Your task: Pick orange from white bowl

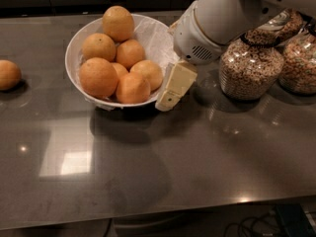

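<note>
The white bowl (78,51) with its crinkled paper lining stands at the back left of the grey table. It holds several oranges. The orange (98,77), largest and deepest in colour, lies at the bowl's front left. My gripper (170,94) hangs from the white arm that comes in from the upper right. Its cream finger (175,85) points down and left, just outside the bowl's right rim, to the right of the front oranges. Nothing shows in the gripper.
A lone orange (9,74) lies on the table at the far left edge. Glass jars of cereal (250,65) stand at the right behind the arm, with another jar (299,60) at the far right edge. The table's front edge runs along the bottom.
</note>
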Controlling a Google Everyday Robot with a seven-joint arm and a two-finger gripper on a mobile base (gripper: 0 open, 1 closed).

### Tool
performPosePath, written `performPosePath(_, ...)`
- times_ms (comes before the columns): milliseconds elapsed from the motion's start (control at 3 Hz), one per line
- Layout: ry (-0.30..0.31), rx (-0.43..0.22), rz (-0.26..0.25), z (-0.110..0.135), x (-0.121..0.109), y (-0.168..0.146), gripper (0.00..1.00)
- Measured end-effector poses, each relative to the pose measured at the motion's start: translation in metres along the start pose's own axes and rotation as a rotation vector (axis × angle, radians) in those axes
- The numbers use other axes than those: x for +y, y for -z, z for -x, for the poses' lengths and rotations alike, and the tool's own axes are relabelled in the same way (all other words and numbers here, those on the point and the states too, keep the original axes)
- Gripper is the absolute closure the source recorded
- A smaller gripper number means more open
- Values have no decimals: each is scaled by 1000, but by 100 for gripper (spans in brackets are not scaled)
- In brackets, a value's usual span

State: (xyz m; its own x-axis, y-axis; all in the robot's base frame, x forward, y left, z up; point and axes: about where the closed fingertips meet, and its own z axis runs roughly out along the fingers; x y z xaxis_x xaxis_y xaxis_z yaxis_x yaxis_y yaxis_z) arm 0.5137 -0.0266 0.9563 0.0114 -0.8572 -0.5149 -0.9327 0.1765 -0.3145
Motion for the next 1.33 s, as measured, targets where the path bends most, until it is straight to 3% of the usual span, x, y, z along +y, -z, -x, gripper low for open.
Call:
performPosePath(333, 0, -1, 0, 0, 0, 0, 0)
performPosePath(667, 2, -49, 11, 10, 0, -8, 0)
performPosePath(1333, 43, -213, 164, 65, 15, -54, 0)
